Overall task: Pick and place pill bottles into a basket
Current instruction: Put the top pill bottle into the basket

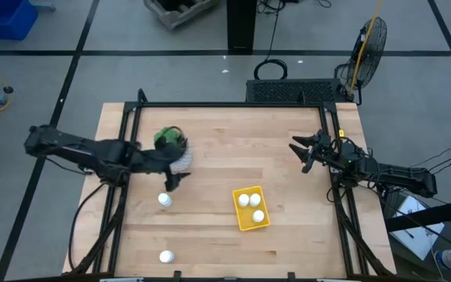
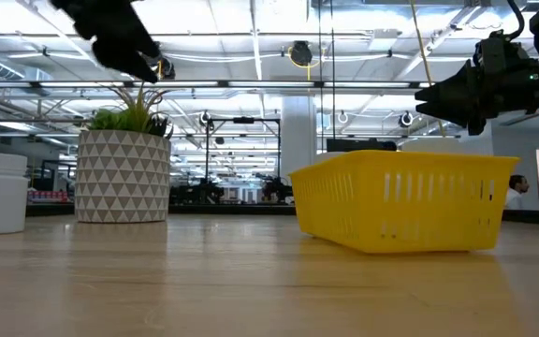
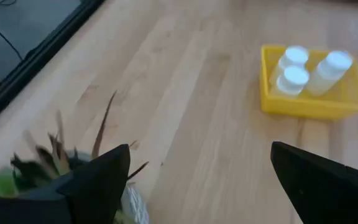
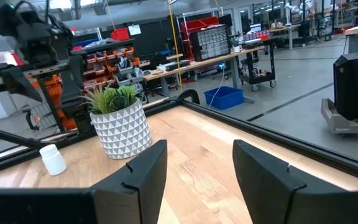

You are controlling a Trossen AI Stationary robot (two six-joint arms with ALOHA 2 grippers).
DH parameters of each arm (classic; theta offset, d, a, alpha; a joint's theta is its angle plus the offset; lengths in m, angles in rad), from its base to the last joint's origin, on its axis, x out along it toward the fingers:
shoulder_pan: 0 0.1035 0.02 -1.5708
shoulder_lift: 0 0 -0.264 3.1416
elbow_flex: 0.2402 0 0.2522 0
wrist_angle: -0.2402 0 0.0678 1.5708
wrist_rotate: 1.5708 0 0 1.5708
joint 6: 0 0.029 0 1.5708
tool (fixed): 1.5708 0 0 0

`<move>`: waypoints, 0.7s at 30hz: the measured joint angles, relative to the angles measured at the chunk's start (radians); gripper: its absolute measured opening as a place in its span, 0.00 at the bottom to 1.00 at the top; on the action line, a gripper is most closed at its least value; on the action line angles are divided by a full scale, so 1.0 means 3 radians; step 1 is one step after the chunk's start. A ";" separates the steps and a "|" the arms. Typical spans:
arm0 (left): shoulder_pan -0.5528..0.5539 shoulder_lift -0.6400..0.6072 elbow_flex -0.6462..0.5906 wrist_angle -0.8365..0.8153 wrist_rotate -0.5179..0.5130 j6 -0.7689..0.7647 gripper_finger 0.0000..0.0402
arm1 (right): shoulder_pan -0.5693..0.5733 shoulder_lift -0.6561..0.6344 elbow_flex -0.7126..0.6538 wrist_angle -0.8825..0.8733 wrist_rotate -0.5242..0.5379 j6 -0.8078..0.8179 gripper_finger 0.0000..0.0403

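The yellow basket (image 1: 250, 208) sits right of the table's middle and holds three white pill bottles (image 1: 250, 200); it also shows in the left wrist view (image 3: 312, 99). Two more white pill bottles stand upright on the table, one at the left middle (image 1: 164, 200) and one near the front edge (image 1: 166, 256). My left gripper (image 1: 178, 174) is open and empty, above the table beside the potted plant (image 1: 171, 145) and just past the nearer loose bottle. My right gripper (image 1: 302, 153) is open and empty at the table's right side.
The white-potted green plant (image 2: 124, 168) stands at the left middle, close under my left arm. Black frame rails (image 1: 225, 105) run along the table's far, left and right edges. Bare wood lies between the plant and the basket.
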State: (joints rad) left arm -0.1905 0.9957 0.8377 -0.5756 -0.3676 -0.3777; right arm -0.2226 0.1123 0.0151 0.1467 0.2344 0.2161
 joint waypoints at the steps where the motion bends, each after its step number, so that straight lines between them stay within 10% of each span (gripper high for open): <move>1: -0.0005 -0.0114 -0.0113 0.0069 0.0032 -0.0026 0.98 | 0.0000 0.0000 -0.0001 0.0000 0.0000 0.0001 0.44; 21: -0.0167 -0.0374 -0.0545 -0.0779 0.1153 -0.0701 0.98 | 0.0000 0.0001 0.0000 0.0006 0.0000 0.0001 0.44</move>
State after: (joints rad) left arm -0.2407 0.8834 0.6742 -0.8094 -0.0217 -0.5880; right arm -0.2226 0.1127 0.0151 0.1486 0.2344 0.2165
